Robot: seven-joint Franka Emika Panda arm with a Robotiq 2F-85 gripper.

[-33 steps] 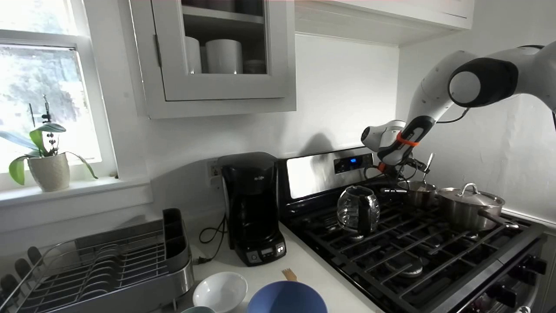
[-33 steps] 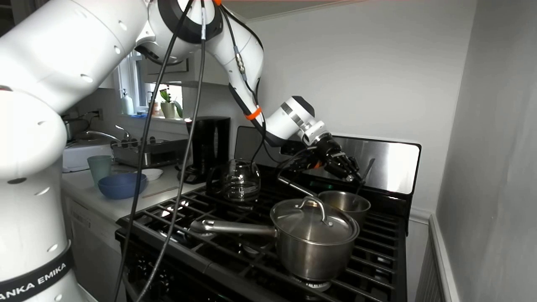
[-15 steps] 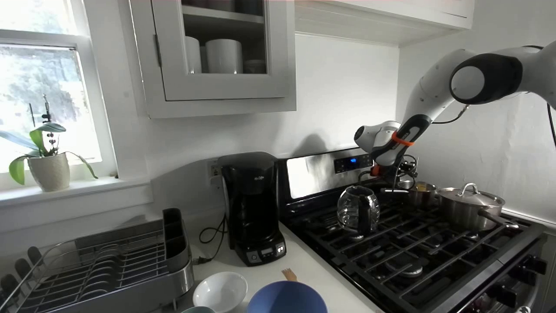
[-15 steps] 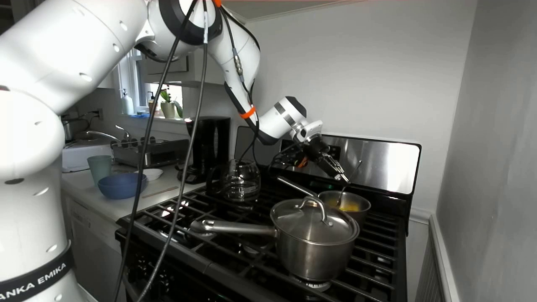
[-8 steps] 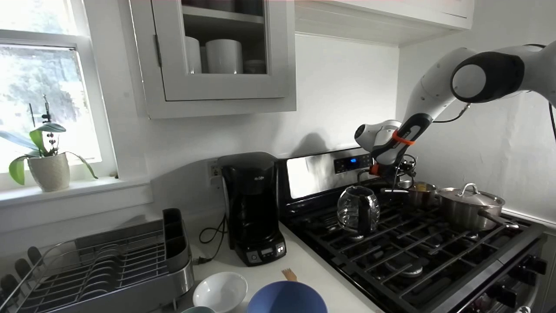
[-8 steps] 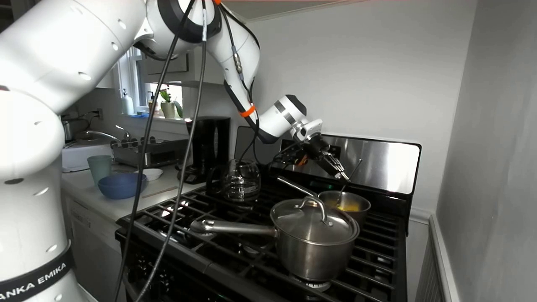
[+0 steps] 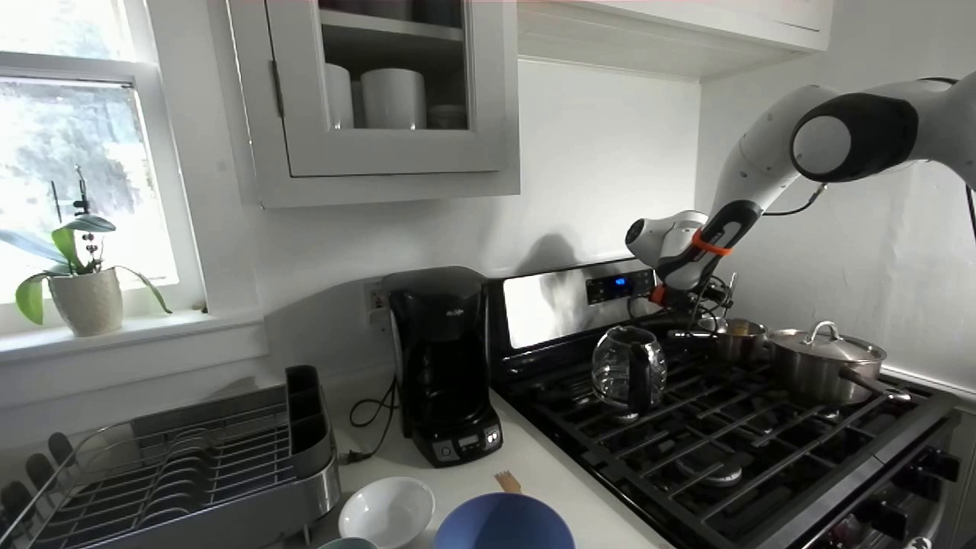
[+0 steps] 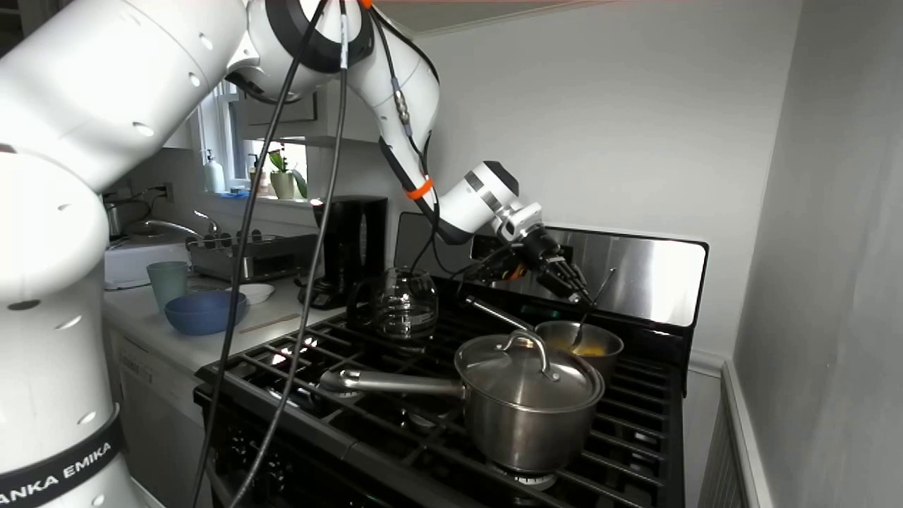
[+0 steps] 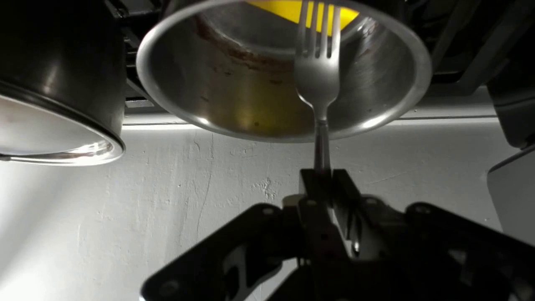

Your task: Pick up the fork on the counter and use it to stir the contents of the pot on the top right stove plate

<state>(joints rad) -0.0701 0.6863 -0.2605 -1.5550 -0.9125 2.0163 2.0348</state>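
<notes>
In pot (image 9: 200, 92), fork (image 9: 318, 81), handle (image 9: 321, 146) partly hidden

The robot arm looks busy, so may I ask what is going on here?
The robot's gripper holds a metal fork with its lower end inside the open pot, apparently to stir the yellow contents; whether the fork touches them is hard to tell. A lidded pot and a glass carafe also stand on the stove.

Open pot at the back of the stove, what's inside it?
Inside the open pot are something yellow and the head of the fork, plus brownish marks on the inner wall. Whatever the fork overlaps is covered; the pot's rim and the wrist view's edge hide the rest.
</notes>
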